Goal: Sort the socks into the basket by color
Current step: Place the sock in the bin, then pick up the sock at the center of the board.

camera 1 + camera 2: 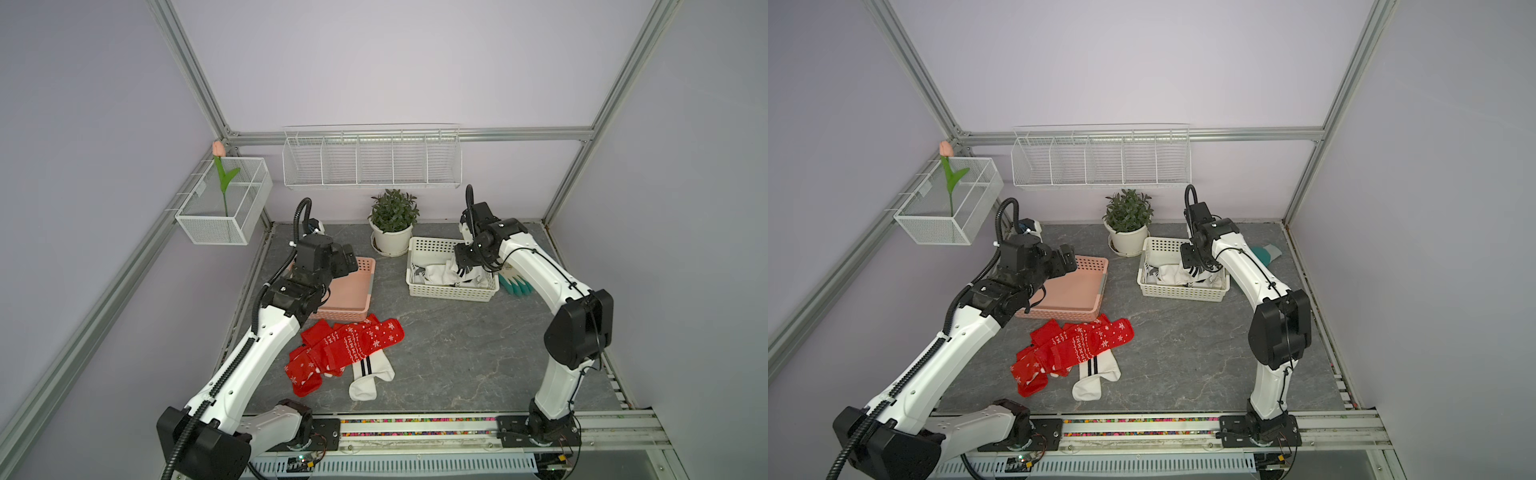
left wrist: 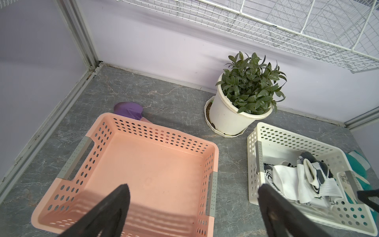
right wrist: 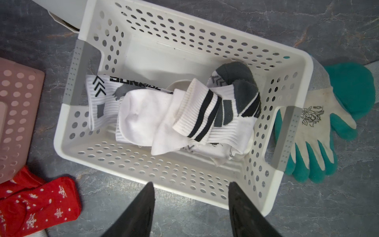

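**Two baskets, both grippers open, red socks waiting on the counter**

Two baskets are standing on the counter (image 1: 457, 353). The pink basket (image 1: 371, 282) is sitting near the left edge with nothing in it. The white basket (image 3: 143, 164) is sitting toward the back right corner.

At least three white socks (image 3: 143, 119) are lying crumpled inside the white basket.

A pile of red socks (image 1: 349, 349), at least three, is lying just in front of the pink basket. It is partly covering one white striped sock (image 1: 368, 376).

At least one teal-and-white glove (image 3: 315, 127) is lying against the right side of the white basket. One potted plant (image 1: 392, 212) is standing at the back edge.

The left gripper (image 2: 192, 186) is hanging over the pink basket, fingers spread wide, gripping nothing. The right gripper (image 3: 191, 184) is hanging over the near wall of the white basket, fingers apart, with nothing between them.
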`<state>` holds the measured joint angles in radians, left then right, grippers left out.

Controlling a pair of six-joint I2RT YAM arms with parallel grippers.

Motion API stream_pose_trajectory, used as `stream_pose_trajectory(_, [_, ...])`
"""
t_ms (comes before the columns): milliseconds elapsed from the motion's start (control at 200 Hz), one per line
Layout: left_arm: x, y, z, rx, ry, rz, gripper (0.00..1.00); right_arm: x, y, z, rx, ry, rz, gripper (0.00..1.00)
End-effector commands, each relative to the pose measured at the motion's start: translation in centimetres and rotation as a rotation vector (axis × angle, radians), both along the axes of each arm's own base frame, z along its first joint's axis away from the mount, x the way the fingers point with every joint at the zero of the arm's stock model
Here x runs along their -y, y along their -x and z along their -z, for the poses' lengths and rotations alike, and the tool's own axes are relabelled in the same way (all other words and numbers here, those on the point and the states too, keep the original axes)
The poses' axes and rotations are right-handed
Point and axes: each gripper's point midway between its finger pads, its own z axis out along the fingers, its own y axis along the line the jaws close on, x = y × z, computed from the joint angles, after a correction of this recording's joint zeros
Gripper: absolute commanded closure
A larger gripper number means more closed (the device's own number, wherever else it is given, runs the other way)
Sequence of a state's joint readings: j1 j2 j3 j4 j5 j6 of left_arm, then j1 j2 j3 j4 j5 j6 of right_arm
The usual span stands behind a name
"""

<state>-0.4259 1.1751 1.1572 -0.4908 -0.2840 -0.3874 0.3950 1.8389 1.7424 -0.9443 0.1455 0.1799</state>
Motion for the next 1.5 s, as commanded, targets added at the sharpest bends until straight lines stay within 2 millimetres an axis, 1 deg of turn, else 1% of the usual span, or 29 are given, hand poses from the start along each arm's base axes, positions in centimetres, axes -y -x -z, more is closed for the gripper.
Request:
stream_pose_trajectory(0, [-0.1, 0.0, 0.0, 0.002, -0.001, -0.008, 0.01, -0.3, 1.1, -2.3, 0.058, -0.018, -0.012, 0.39])
stream_pose_trajectory(110, [-0.1, 0.0, 0.1, 0.000, -0.005, -0.010, 0.01, -0.7, 2.2, -3.5, 0.078, -0.026, -0.029, 0.37])
stream_pose_trajectory(300, [-0.1, 0.0, 0.1, 0.001, -0.005, -0.009, 0.01, -2.1, 4.7, -4.4, 0.091, -0.040, -0.075, 0.37])
stream_pose_trajectory(390, [-0.3, 0.0, 0.0, 0.003, -0.012, -0.015, 0.01, -3.2, 6.1, -4.7, 0.103, -0.055, -0.099, 0.36])
stream_pose_trajectory(450, [-0.5, 0.1, -0.1, 0.006, -0.021, -0.020, 0.01, -4.4, 7.2, -4.9, 0.108, -0.084, -0.122, 0.36])
stream_pose_trajectory(565, [-0.7, 0.0, -0.2, 0.010, -0.033, -0.029, 0.01, -6.7, 9.5, -4.5, 0.100, -0.121, -0.169, 0.35])
stream_pose_trajectory(710, [-0.6, 0.0, 0.0, 0.004, -0.032, -0.026, 0.01, -8.8, 11.9, -2.7, 0.063, -0.113, -0.213, 0.34])
stream_pose_trajectory(830, [-0.6, -0.1, 0.2, -0.001, -0.036, -0.029, 0.01, -10.3, 13.8, -1.2, 0.030, -0.135, -0.229, 0.34])
stream_pose_trajectory(965, [-0.7, -0.1, 0.0, 0.005, -0.038, -0.033, 0.01, -12.1, 16.3, 0.1, 0.006, -0.166, -0.252, 0.34])
stream_pose_trajectory(1085, [-1.0, -0.1, 0.0, 0.008, -0.046, -0.047, 0.01, -13.4, 18.4, 2.1, -0.024, -0.156, -0.276, 0.35])
stream_pose_trajectory(1230, [-1.3, -0.1, 0.0, 0.010, -0.055, -0.060, 0.01, -15.7, 20.6, 5.0, -0.079, -0.171, -0.305, 0.36])
stream_pose_trajectory(1359, [-1.4, -0.1, 0.1, 0.008, -0.061, -0.064, 0.01, -18.1, 22.3, 6.7, -0.124, -0.156, -0.348, 0.36])
stream_pose_trajectory(1499, [-1.5, -0.1, -0.1, 0.013, -0.064, -0.072, 0.01, -19.8, 23.3, 8.4, -0.176, -0.149, -0.366, 0.38])
